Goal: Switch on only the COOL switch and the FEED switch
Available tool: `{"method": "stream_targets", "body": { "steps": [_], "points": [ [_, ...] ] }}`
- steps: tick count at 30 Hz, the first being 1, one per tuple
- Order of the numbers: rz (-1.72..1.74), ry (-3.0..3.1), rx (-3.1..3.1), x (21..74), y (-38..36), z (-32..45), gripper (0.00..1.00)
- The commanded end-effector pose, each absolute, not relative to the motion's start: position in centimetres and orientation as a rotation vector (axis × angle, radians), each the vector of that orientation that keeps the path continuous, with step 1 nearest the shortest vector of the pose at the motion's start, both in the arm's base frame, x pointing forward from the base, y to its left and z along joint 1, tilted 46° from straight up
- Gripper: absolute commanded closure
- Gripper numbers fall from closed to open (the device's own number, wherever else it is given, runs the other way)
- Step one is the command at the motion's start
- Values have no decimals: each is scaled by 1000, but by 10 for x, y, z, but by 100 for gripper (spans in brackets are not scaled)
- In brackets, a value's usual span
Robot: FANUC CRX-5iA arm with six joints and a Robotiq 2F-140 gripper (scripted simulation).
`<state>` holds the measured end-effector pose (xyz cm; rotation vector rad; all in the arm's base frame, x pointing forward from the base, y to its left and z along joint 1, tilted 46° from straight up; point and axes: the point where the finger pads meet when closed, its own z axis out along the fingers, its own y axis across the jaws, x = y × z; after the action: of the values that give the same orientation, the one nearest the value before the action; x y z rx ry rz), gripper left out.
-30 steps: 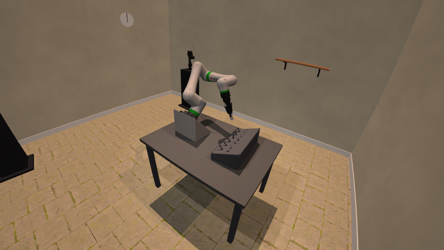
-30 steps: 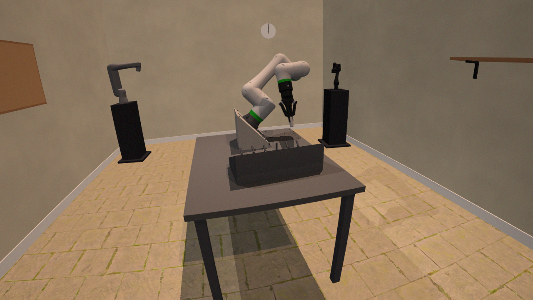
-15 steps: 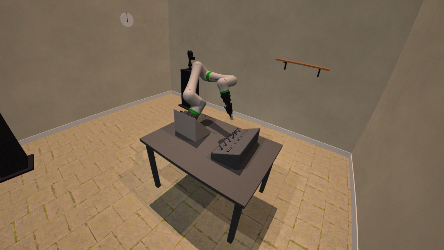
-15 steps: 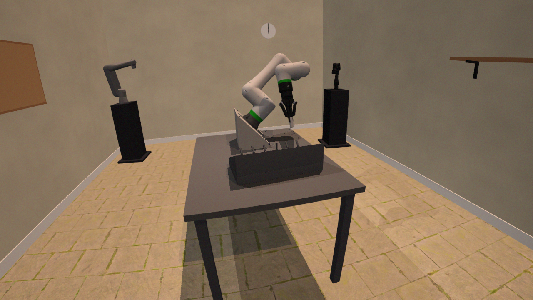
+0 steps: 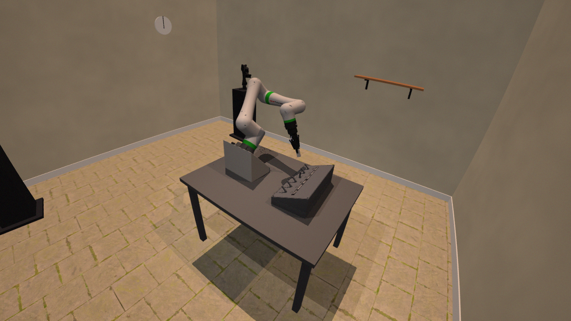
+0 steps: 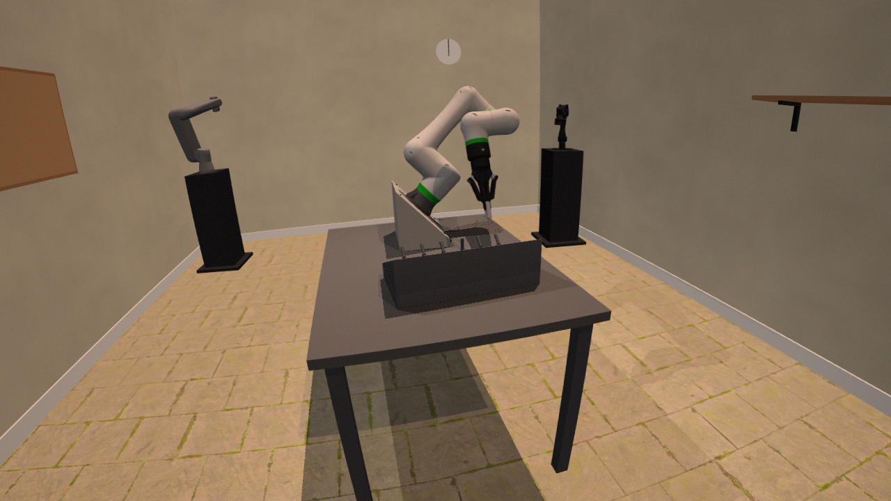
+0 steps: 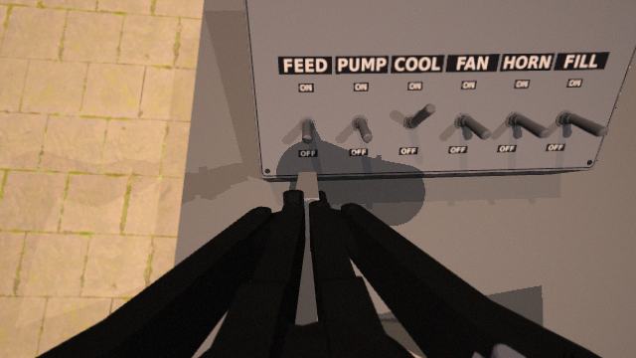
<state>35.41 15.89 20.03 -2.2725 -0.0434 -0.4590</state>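
The dark console (image 5: 303, 189) stands on the table, also in the exterior view (image 6: 461, 274). In the wrist view its panel (image 7: 432, 89) carries six labelled toggles. The COOL lever (image 7: 419, 115) tilts up toward ON. The FEED lever (image 7: 307, 130) points down toward OFF, as do PUMP (image 7: 363, 129), FAN (image 7: 472, 126), HORN (image 7: 528, 124) and FILL (image 7: 580, 123). My gripper (image 7: 307, 186) (image 5: 296, 151) is shut and empty, its tips just below the panel's lower edge, in line with the FEED lever. It hovers above the console's far end.
A grey wedge stands on the table behind the console. A black pedestal with a small dark arm stands beyond the table. Another pedestal with a small arm (image 6: 211, 211) stands at the left. The table edge lies left of the panel (image 7: 189, 149).
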Motion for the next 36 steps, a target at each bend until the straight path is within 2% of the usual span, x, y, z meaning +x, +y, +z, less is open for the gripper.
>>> {"method": "stream_targets", "body": {
  "steps": [1, 36],
  "points": [
    [-460, -43, -2273, 357, 165, 195, 100],
    [-460, -43, -2273, 379, 215, 153, 100]
  ]
}}
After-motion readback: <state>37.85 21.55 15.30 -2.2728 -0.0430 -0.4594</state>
